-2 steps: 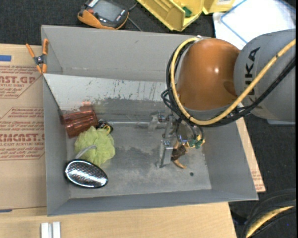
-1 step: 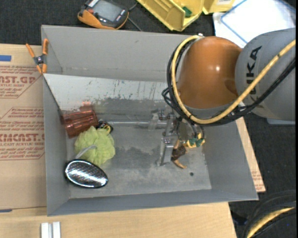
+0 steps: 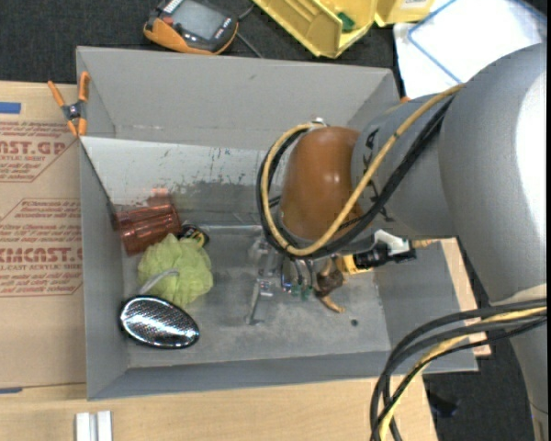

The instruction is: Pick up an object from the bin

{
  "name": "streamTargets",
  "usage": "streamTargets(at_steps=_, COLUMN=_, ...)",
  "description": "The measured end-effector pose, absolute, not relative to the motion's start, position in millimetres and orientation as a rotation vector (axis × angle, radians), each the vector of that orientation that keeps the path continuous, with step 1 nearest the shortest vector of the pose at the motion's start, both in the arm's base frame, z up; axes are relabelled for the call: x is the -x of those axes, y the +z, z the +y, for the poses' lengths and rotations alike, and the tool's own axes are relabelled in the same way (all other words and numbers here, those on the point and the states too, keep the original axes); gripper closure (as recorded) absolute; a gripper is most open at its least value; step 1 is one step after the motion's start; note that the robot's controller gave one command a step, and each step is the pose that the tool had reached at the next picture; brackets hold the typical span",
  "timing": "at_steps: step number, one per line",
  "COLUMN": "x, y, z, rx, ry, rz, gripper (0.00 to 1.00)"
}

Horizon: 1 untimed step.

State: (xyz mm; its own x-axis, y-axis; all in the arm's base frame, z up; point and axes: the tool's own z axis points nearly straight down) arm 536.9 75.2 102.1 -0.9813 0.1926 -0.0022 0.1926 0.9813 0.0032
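Gripper low over bare floor of bin, a little right of centre, under the orange wrist cover. Spread or closed: cannot tell. Nothing seen held in it.

Nearest thing is a yellow-green fuzzy ball, left of the Gripper and apart from it, with a strip of bare floor between. Copper cup lies on its side just behind the ball, close to the left wall. Small black-and-yellow piece sits between cup and ball, partly hidden. Silver mesh oval in the front left corner, just in front of the ball, seemingly touching it.

All things crowd the left third. Floor in front of and to the right of the Gripper is open up to the front and right walls. Back wall slopes steeply behind the wrist.
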Motion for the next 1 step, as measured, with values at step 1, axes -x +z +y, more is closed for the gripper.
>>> streamTargets(at_steps=1, x=-546.8, y=162.9, z=75.4, rx=-0.051, ry=0.004, rz=3.129, gripper=0.00)
